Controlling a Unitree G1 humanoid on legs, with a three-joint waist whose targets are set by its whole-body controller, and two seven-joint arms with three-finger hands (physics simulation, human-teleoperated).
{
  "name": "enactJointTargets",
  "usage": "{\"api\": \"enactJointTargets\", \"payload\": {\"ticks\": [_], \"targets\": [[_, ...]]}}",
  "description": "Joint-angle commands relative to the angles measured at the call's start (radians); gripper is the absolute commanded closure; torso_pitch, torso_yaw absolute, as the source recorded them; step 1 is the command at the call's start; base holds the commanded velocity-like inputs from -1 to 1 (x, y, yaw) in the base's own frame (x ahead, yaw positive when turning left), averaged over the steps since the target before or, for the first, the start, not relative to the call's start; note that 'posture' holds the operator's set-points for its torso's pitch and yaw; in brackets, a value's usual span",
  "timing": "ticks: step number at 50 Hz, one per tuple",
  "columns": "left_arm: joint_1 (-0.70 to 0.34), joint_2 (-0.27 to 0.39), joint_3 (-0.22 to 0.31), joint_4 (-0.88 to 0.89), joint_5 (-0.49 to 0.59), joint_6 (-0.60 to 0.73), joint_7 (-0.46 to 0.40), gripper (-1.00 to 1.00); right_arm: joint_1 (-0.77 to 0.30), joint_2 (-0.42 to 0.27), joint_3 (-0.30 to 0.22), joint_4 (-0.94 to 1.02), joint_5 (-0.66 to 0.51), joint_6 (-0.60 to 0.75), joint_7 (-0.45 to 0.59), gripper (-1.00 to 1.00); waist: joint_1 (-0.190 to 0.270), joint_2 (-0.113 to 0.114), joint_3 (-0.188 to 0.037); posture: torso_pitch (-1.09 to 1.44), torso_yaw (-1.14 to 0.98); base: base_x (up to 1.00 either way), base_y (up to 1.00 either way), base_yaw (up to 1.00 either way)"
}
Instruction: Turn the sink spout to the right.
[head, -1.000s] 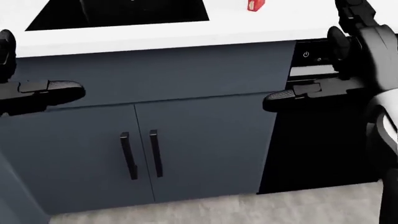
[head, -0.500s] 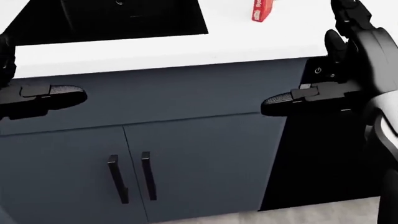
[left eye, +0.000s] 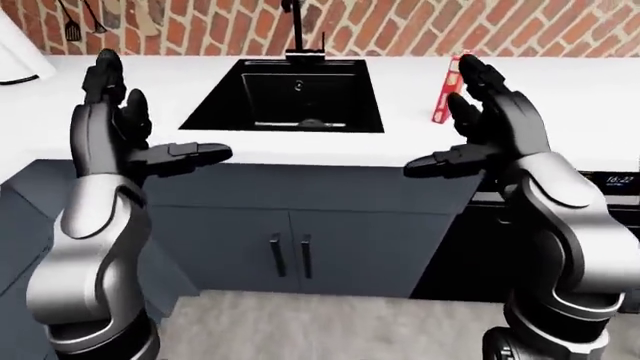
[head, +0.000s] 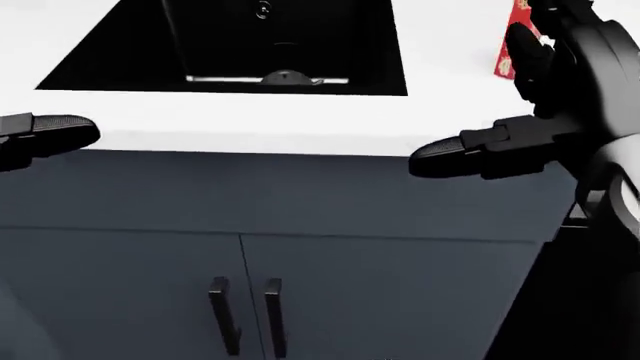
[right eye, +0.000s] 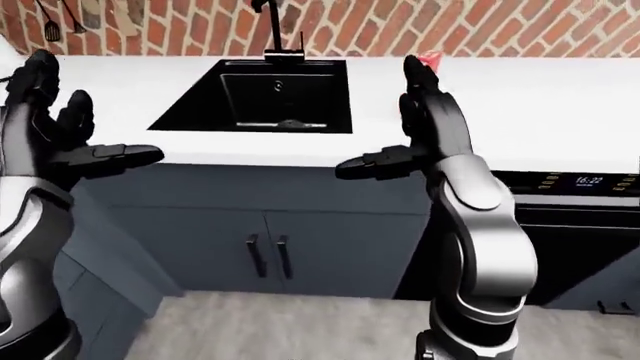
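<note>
The black sink (left eye: 285, 94) is set in the white counter (left eye: 150, 105) in the upper middle of the left-eye view. Its black spout (left eye: 296, 26) rises from a base (left eye: 305, 54) by the brick wall. The top of the spout is cut off, so I cannot tell which way it points. My left hand (left eye: 150, 120) is open and raised over the counter's near edge, left of the sink. My right hand (left eye: 455, 120) is open and raised right of the sink. Both are empty and well short of the spout.
A red box (left eye: 440, 90) stands on the counter just behind my right hand. Dark cabinet doors with two black handles (left eye: 290, 255) sit under the sink. A black appliance with a lit panel (right eye: 575, 181) is at the right. Utensils (left eye: 75, 26) hang on the wall at the upper left.
The whole head view has shifted: the sink and counter edge have come lower and more into the picture, so the camera has moved. Both hands stay open and raised.
</note>
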Motion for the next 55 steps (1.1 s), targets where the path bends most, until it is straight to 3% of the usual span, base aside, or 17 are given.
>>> {"api": "enactJointTargets", "payload": {"ticks": [1, 2, 3, 11, 13, 17, 18, 20, 27, 31, 32, 34, 41, 44, 45, 47, 55], "targets": [[-0.015, 0.003, -0.011, 0.002, -0.015, 0.002, 0.001, -1.00, -0.012, -0.019, -0.001, -0.018, 0.018, -0.010, -0.024, -1.00, -0.027, -0.028, -0.017, 0.00, 0.00, 0.00, 0.00, 0.00], [-0.017, 0.004, -0.011, 0.004, -0.017, 0.002, 0.003, -1.00, -0.011, -0.020, 0.002, -0.021, 0.023, -0.008, -0.026, -1.00, -0.037, -0.032, -0.017, 0.00, 0.00, 0.00, 0.00, 0.00], [-0.017, 0.005, -0.010, 0.004, -0.019, 0.002, 0.005, -1.00, -0.012, -0.021, 0.004, -0.023, 0.026, -0.008, -0.029, -1.00, 0.003, -0.003, 0.019, 0.00, 0.00, 0.00, 0.00, 0.00], [-0.024, 0.021, 0.001, 0.009, -0.037, 0.008, 0.015, -1.00, -0.022, -0.034, 0.014, -0.003, 0.030, -0.011, -0.040, -1.00, 0.005, 0.020, -0.016, 0.00, 0.00, 0.01, 0.00, 0.00], [-0.026, 0.024, 0.001, 0.009, -0.040, 0.010, 0.018, -1.00, -0.028, -0.036, 0.015, 0.001, 0.032, -0.009, -0.039, -1.00, 0.006, 0.052, -0.043, 0.00, 0.00, 0.07, 0.00, 0.00], [-0.032, 0.031, 0.004, 0.008, -0.048, 0.018, 0.024, -1.00, -0.041, -0.039, 0.018, 0.009, 0.029, -0.004, -0.040, -1.00, -0.004, 0.149, -0.040, 0.00, 0.00, 0.10, 0.00, 0.00], [-0.035, 0.033, 0.004, 0.010, -0.050, 0.020, 0.025, -1.00, -0.048, -0.042, 0.017, 0.012, 0.029, 0.001, -0.040, -1.00, 0.001, 0.122, -0.033, 0.00, 0.00, 0.11, 0.00, 0.00], [-0.063, 0.041, -0.014, 0.067, -0.041, 0.005, 0.020, -1.00, -0.070, -0.052, 0.011, 0.056, 0.026, -0.012, -0.039, -1.00, -0.003, 0.128, -0.034, 0.00, 0.00, 0.10, 0.00, 0.00], [-0.197, 0.087, -0.029, 0.139, -0.051, 0.077, 0.025, -1.00, -0.171, -0.093, 0.010, 0.201, 0.030, -0.028, -0.040, -1.00, 0.008, 0.070, -0.041, 0.00, 0.00, 0.10, 0.00, 0.00], [-0.256, 0.111, -0.041, 0.228, -0.032, 0.058, 0.014, -1.00, -0.220, -0.101, 0.019, 0.292, 0.025, -0.060, -0.042, -1.00, 0.017, -0.012, -0.054, 0.00, 0.00, 0.10, 0.00, 0.00], [-0.266, 0.116, -0.043, 0.245, -0.026, 0.053, 0.011, -1.00, -0.229, -0.100, 0.023, 0.310, 0.024, -0.067, -0.042, -1.00, 0.009, 0.035, -0.041, 0.00, 0.00, 0.09, 0.00, 0.00], [-0.274, 0.123, -0.040, 0.250, -0.024, 0.058, 0.007, -1.00, -0.244, -0.100, 0.027, 0.322, 0.022, -0.064, -0.043, -1.00, 0.007, 0.011, -0.038, 0.00, 0.00, 0.10, 0.00, 0.00], [-0.273, 0.127, -0.034, 0.219, -0.026, 0.078, 0.010, -1.00, -0.256, -0.094, 0.040, 0.299, 0.011, -0.038, -0.037, -1.00, -0.001, 0.078, -0.019, 0.00, 0.00, 0.10, 0.00, 0.00], [-0.272, 0.128, -0.033, 0.195, -0.027, 0.093, 0.013, -1.00, -0.251, -0.092, 0.041, 0.288, 0.006, -0.034, -0.033, -1.00, -0.007, 0.168, -0.046, 0.00, 0.00, 0.10, 0.00, 0.00], [-0.272, 0.128, -0.033, 0.191, -0.027, 0.096, 0.014, -1.00, -0.252, -0.092, 0.040, 0.286, 0.005, -0.032, -0.031, -1.00, 0.000, 0.118, -0.034, 0.00, 0.00, 0.10, 0.00, 0.00], [-0.274, 0.130, -0.029, 0.182, -0.029, 0.104, 0.015, -1.00, -0.251, -0.092, 0.038, 0.279, 0.003, -0.026, -0.030, -1.00, -0.001, 0.132, -0.037, 0.00, 0.00, 0.09, 0.00, 0.00], [-0.275, 0.133, -0.025, 0.158, -0.036, 0.121, 0.018, -1.00, -0.259, -0.087, 0.041, 0.287, -0.005, -0.024, -0.029, -1.00, 0.008, 0.044, -0.030, 0.00, 0.00, 0.12, 0.00, 0.00]]}}
